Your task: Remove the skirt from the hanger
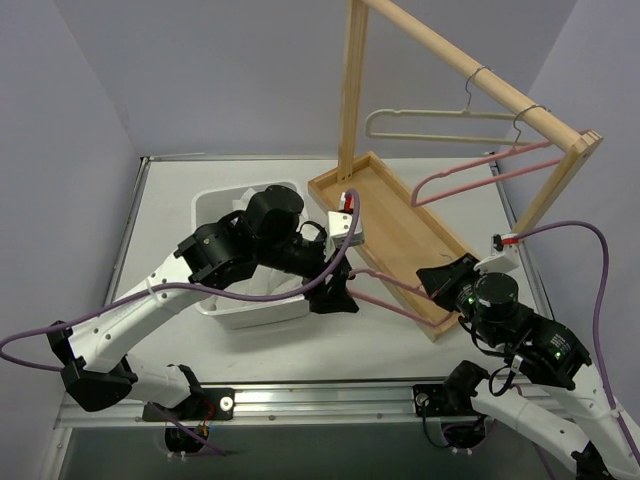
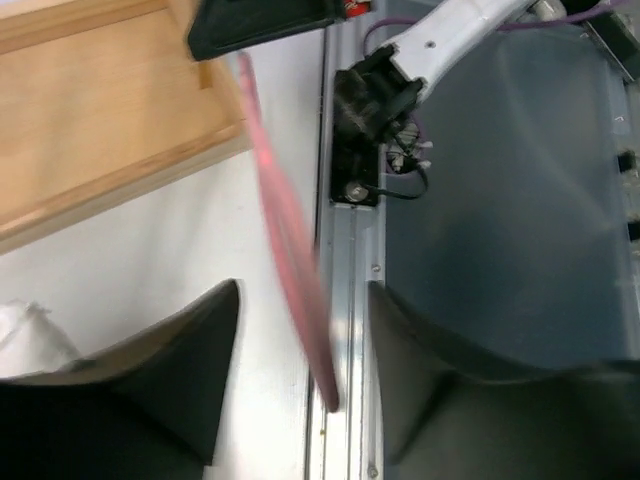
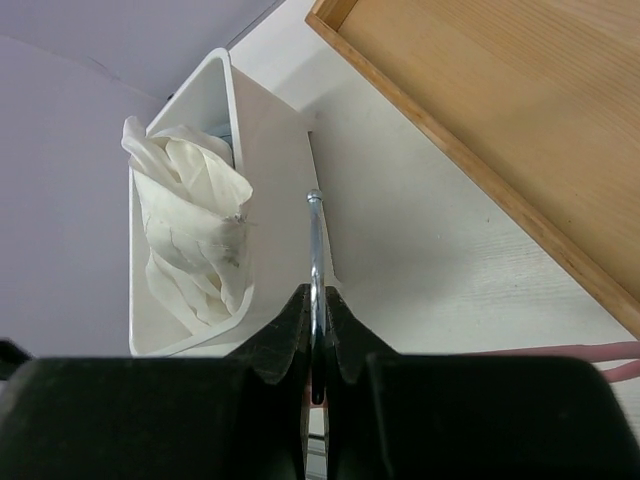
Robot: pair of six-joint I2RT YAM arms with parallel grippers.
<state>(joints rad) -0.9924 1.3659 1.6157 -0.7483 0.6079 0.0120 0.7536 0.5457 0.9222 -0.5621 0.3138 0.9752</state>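
The white skirt (image 3: 190, 230) lies bunched in a white bin (image 3: 270, 130), off the hanger. The bare pink hanger (image 1: 385, 279) hangs in the air between my two grippers, in front of the wooden tray. My right gripper (image 3: 315, 300) is shut on its metal hook (image 3: 315, 235); in the top view this gripper (image 1: 437, 280) is by the tray's near corner. My left gripper (image 2: 302, 290) is open, with one arm of the pink hanger (image 2: 285, 230) passing between its fingers without contact. In the top view the left gripper (image 1: 338, 290) is beside the bin (image 1: 215, 210).
A wooden tray (image 1: 400, 200) with a tall wooden rack (image 1: 470, 65) stands at the back right. A second pink hanger (image 1: 470, 175) and a cream hanger (image 1: 430, 115) hang on the rack's bar. The table's metal front rail (image 2: 345, 250) lies below the left gripper.
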